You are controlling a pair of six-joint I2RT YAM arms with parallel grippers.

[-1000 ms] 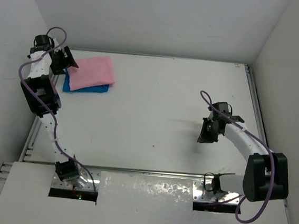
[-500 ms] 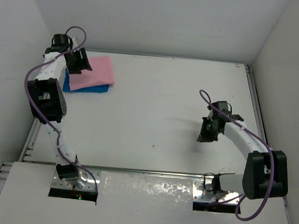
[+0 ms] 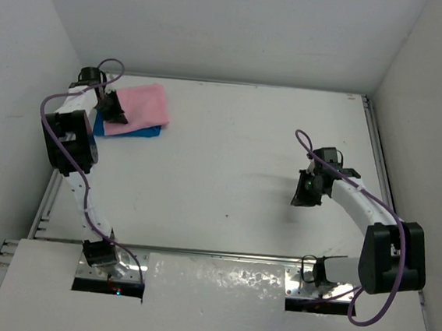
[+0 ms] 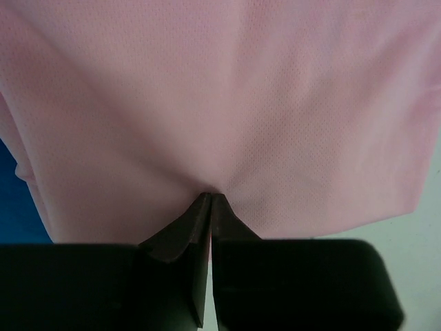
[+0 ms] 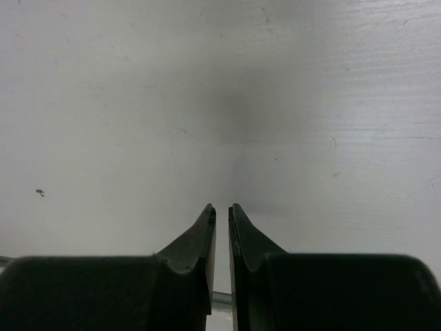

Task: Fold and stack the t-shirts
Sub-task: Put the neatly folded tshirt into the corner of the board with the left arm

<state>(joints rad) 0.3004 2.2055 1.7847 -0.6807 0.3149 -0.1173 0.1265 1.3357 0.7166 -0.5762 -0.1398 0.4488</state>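
The pink t-shirt (image 3: 142, 105) lies folded on top of the folded blue t-shirt (image 3: 134, 131) at the table's far left. My left gripper (image 3: 116, 113) is at the stack's left near edge. In the left wrist view its jaws (image 4: 210, 197) are shut, and their tips pinch the near edge of the pink t-shirt (image 4: 227, 103), which puckers slightly there. A strip of the blue t-shirt (image 4: 12, 200) shows at the left. My right gripper (image 3: 301, 200) hangs over bare table at the right. Its fingers (image 5: 220, 207) stand almost together with nothing between them.
White walls close the table (image 3: 237, 159) in at the back, left and right. A metal rail (image 3: 374, 157) runs along the right edge. The arm bases and a white cover plate (image 3: 217, 282) sit at the near edge.
My left gripper has come down from the stack's far left corner onto its left near edge and has closed on the pink cloth. The right arm has barely moved.
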